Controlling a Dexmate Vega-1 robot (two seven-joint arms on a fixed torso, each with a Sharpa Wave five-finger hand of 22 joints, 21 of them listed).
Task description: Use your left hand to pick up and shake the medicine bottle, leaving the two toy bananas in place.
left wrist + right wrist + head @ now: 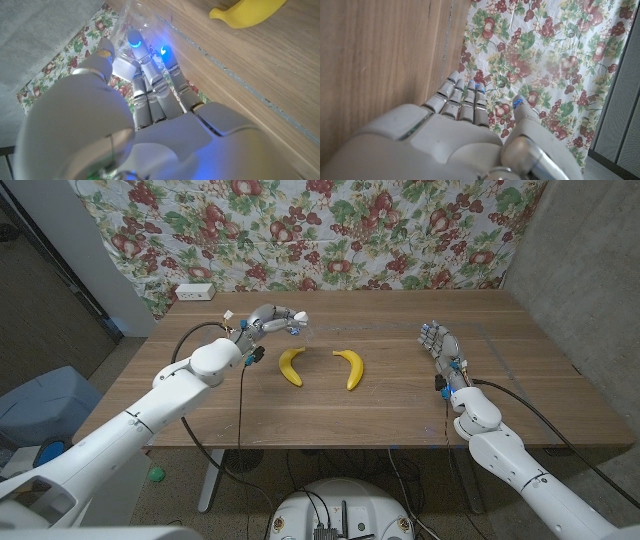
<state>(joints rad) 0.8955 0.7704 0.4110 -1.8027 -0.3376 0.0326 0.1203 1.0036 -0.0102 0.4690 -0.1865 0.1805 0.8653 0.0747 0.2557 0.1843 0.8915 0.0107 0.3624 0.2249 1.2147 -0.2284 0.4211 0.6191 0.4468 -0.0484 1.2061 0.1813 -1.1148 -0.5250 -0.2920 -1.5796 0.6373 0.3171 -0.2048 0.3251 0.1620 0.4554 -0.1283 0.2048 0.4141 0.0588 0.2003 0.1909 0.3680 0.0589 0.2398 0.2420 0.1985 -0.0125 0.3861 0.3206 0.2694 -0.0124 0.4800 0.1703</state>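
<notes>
The left hand (268,319) is raised over the far left part of the tabletop (400,395), its fingers (145,60) wrapped around what looks like the clear medicine bottle (300,327), though the bottle is nearly see-through and hard to make out in the left wrist view. The two toy bananas (291,366) (350,367) lie side by side on the wood, near the middle and just right of the lifted hand. The right hand (440,344) sits at the right side of the tabletop, fingers straight and holding nothing.
</notes>
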